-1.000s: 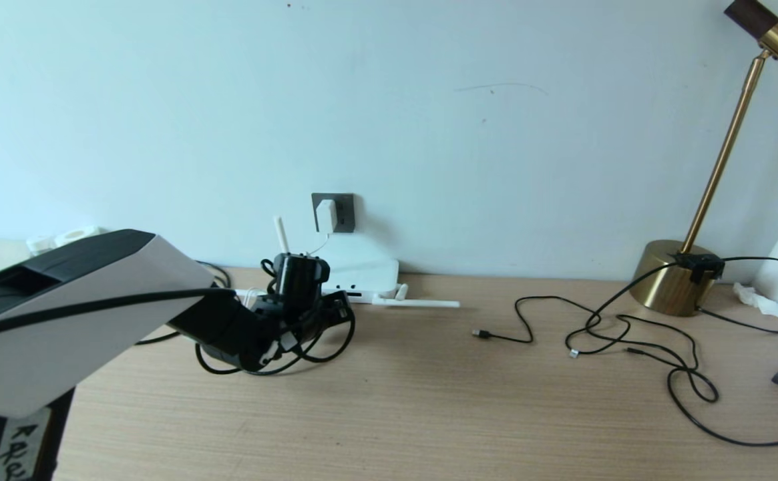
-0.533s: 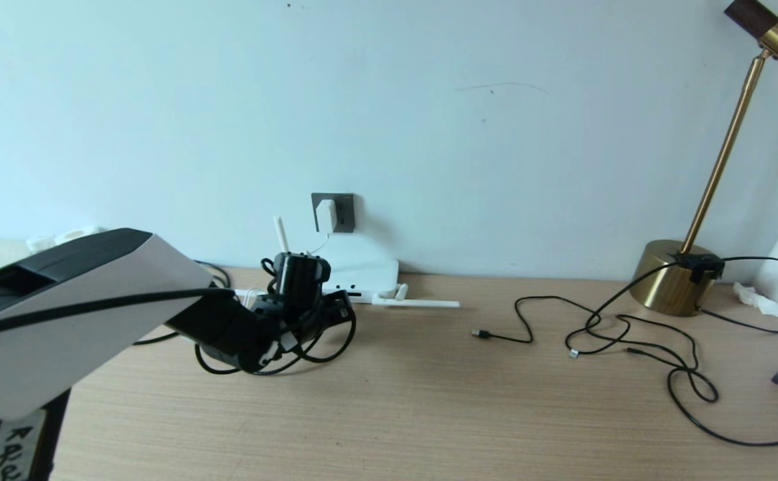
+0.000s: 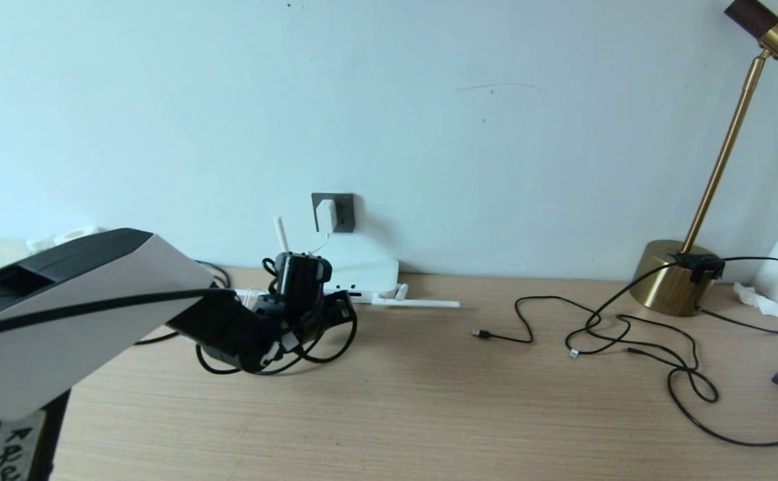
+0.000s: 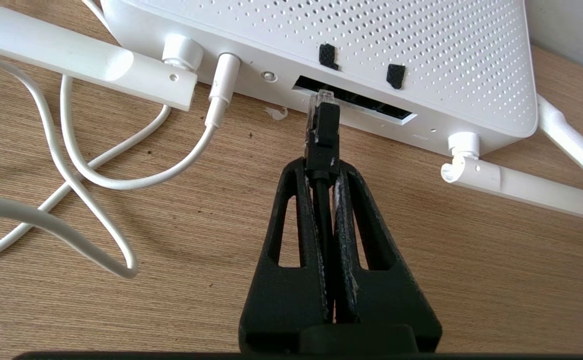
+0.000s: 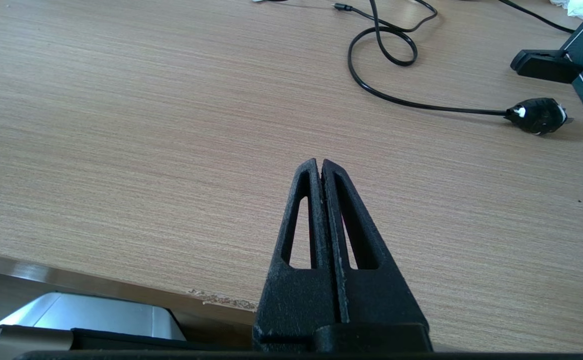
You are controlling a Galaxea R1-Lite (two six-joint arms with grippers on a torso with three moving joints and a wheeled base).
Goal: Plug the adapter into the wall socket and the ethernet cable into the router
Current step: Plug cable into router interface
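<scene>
At router (image 4: 421, 60) port, left hand (image 4: 321, 172) grips ethernet cable (image 4: 323, 130), plug tip touching.

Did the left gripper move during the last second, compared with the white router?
No. In the head view the left gripper, shut on the thick black ethernet cable, stays at the flat white router by the dark grey wall socket.
</scene>
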